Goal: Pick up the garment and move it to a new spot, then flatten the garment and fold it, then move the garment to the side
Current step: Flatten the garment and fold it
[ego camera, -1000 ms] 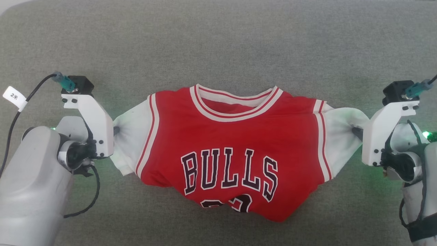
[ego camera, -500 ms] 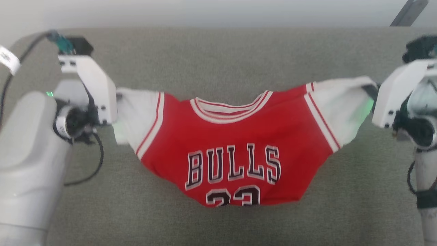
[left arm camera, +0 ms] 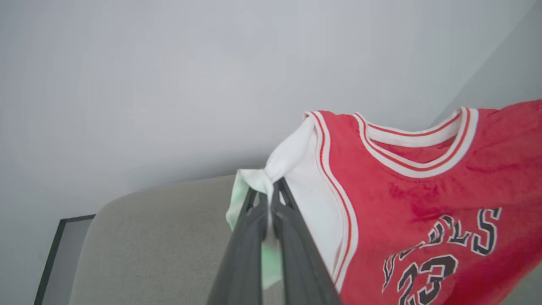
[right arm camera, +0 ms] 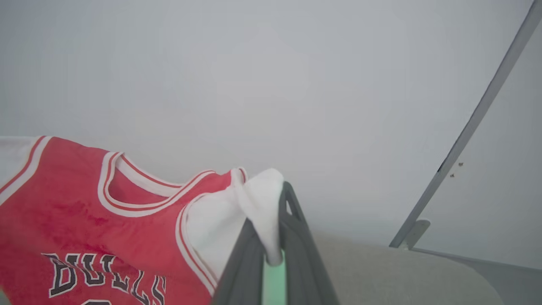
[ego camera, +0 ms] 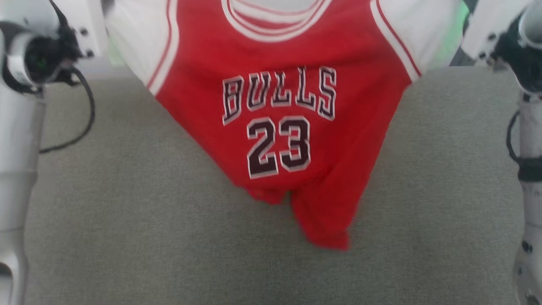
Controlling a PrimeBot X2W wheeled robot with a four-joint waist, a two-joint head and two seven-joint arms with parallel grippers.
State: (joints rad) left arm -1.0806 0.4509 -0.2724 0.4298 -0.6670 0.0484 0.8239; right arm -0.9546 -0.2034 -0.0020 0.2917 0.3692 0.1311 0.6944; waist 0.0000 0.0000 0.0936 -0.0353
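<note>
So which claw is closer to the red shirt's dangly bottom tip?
Right, it seems. The right claw and left claw each pinch the shirt up high; its dangly tip hangs below, over toward the right one.

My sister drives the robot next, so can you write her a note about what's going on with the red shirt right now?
Left gripper: shut on the garment, pinching the left white sleeve.
Right gripper: shut on the right white sleeve.
Garment: hangs spread between both grippers over the grey cushion, with the BULLS 23 front facing the head camera. The bottom hem is bunched, and I cannot tell if it touches the cushion.
Done: garment picked up.
Left: set it down at a new spot, flatten it, fold it, move it aside.
</note>
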